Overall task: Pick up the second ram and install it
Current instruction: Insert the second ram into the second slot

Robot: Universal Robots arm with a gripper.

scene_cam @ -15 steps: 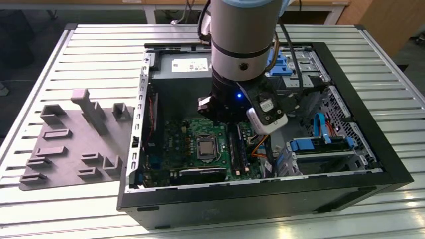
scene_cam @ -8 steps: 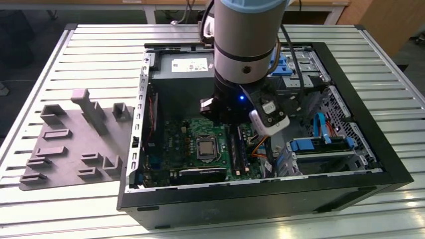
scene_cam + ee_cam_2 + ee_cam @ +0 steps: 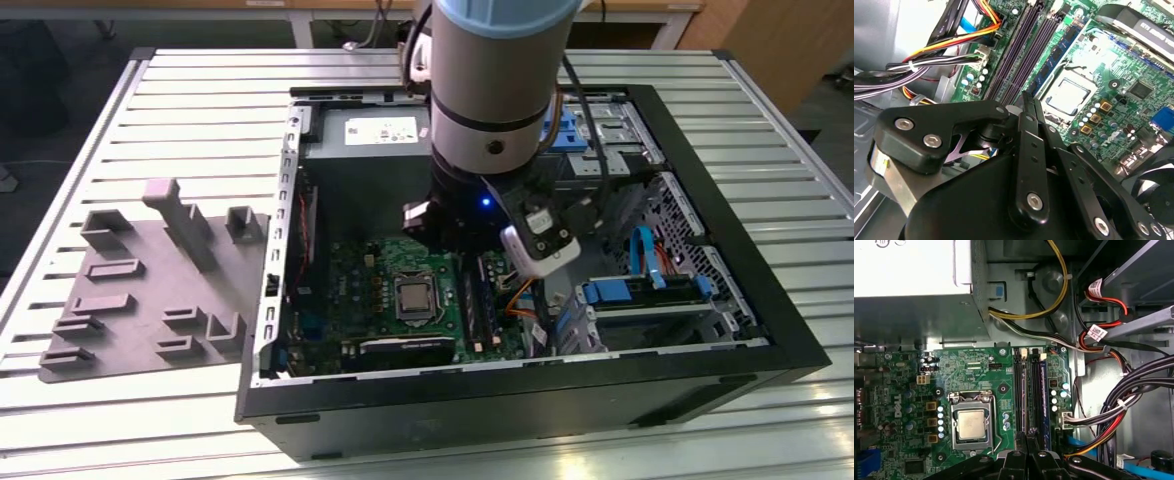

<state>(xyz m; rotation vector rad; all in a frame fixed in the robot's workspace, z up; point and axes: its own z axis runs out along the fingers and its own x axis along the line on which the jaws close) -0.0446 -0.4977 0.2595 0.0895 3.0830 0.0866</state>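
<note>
Black two-finger gripper (image 3: 1026, 436) hanging at bottom centre in the first wrist view, fingers (image 3: 1026, 150) pressing together, hovering over long black motherboard slots (image 3: 1025, 390), inside open black computer case (image 3: 534, 400).

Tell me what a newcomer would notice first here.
The big robot arm reaches down into the open computer case on the slatted table. Beneath it lies the green motherboard with its silver processor, and the gripper hangs by the black memory slots.
</note>
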